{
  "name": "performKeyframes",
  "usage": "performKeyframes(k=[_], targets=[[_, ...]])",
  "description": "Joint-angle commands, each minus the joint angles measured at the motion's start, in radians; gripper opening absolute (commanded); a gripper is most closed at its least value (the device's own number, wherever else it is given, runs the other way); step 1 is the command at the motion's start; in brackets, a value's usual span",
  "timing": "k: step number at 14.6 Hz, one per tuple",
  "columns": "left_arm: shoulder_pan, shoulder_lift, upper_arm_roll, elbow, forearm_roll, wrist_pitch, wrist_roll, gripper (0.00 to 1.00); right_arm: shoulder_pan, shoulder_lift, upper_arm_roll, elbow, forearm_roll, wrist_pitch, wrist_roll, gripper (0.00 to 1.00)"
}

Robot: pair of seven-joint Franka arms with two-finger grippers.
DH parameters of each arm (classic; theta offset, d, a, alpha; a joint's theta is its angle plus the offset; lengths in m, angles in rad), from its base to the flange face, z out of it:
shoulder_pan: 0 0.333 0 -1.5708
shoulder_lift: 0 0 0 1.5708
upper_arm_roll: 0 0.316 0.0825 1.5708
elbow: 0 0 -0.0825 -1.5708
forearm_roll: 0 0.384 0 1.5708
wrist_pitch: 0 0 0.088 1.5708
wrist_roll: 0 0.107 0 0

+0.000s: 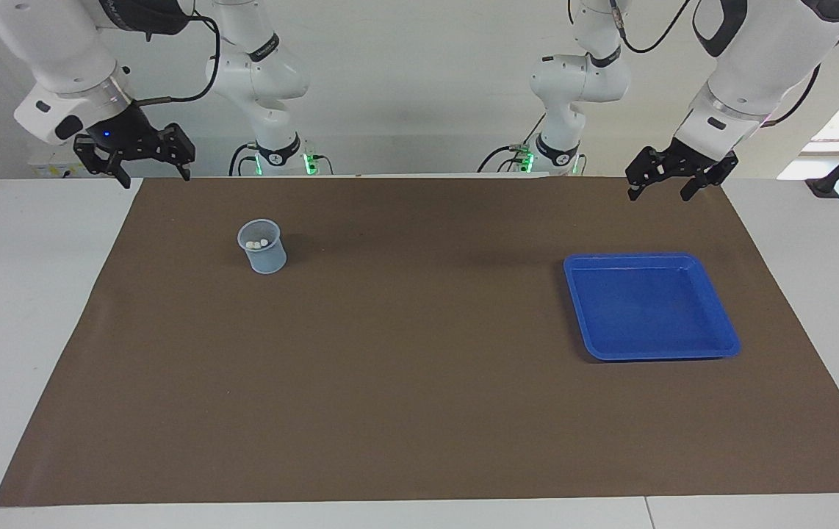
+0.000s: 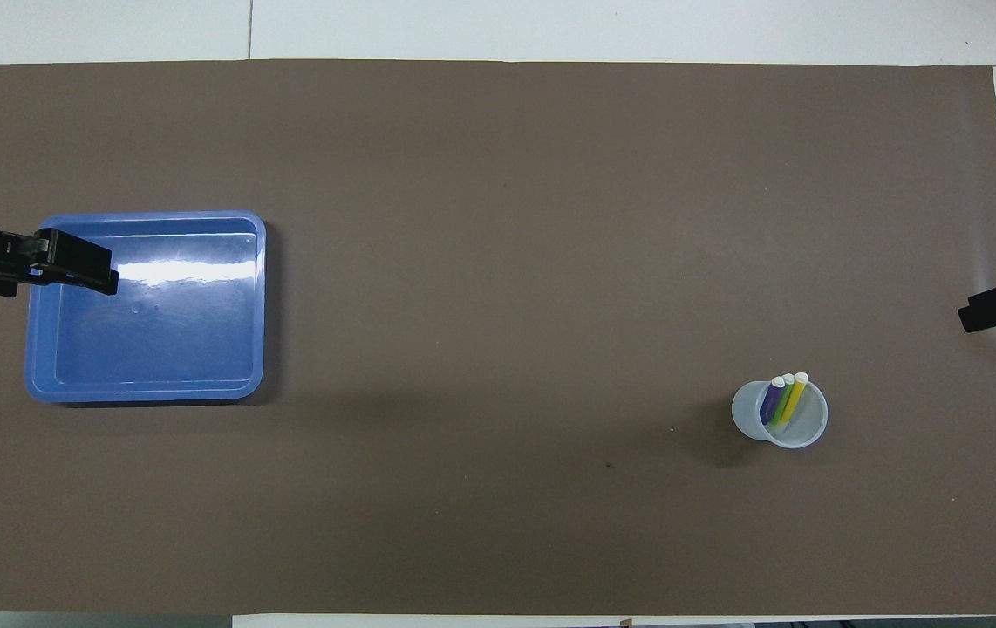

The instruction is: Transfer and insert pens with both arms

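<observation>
Three pens (image 2: 781, 399), purple, green and yellow with pale caps, stand leaning together in a translucent cup (image 2: 779, 414). In the facing view only their caps (image 1: 256, 242) show above the cup (image 1: 263, 247). My right gripper (image 1: 156, 180) hangs open and holding nothing near the middle of the mat's short edge at the right arm's end, apart from the cup. My left gripper (image 1: 658, 195) hangs open with nothing in it above the blue tray's end of the table. In the overhead view one of its fingers (image 2: 79, 266) overlaps the tray's rim.
A blue tray (image 1: 651, 305) with nothing in it lies on the brown mat (image 1: 419, 382) toward the left arm's end. Two smaller white arms (image 1: 272, 81) with green lights stand at the table's edge by the robots. White table borders the mat.
</observation>
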Motion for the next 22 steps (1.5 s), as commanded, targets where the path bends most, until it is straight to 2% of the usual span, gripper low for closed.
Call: performKeyframes(k=[1, 5, 9, 22], targets=[[0.006, 0.011, -0.003, 0.023, -0.004, -0.014, -0.001, 1.00, 0.016, 0.009, -0.013, 0.007, -0.006, -0.003, 0.031, 1.00], [0.008, 0.010, -0.003, 0.023, -0.004, -0.010, -0.003, 1.00, 0.050, 0.003, -0.057, 0.002, -0.006, 0.003, 0.035, 1.00], [0.009, -0.001, -0.003, 0.018, -0.004, -0.008, -0.001, 1.00, 0.028, 0.006, -0.037, 0.004, -0.004, 0.007, 0.038, 1.00], [0.008, -0.004, -0.003, 0.008, -0.006, -0.010, 0.000, 1.00, 0.012, 0.010, -0.045, 0.010, 0.031, 0.016, 0.049, 1.00]])
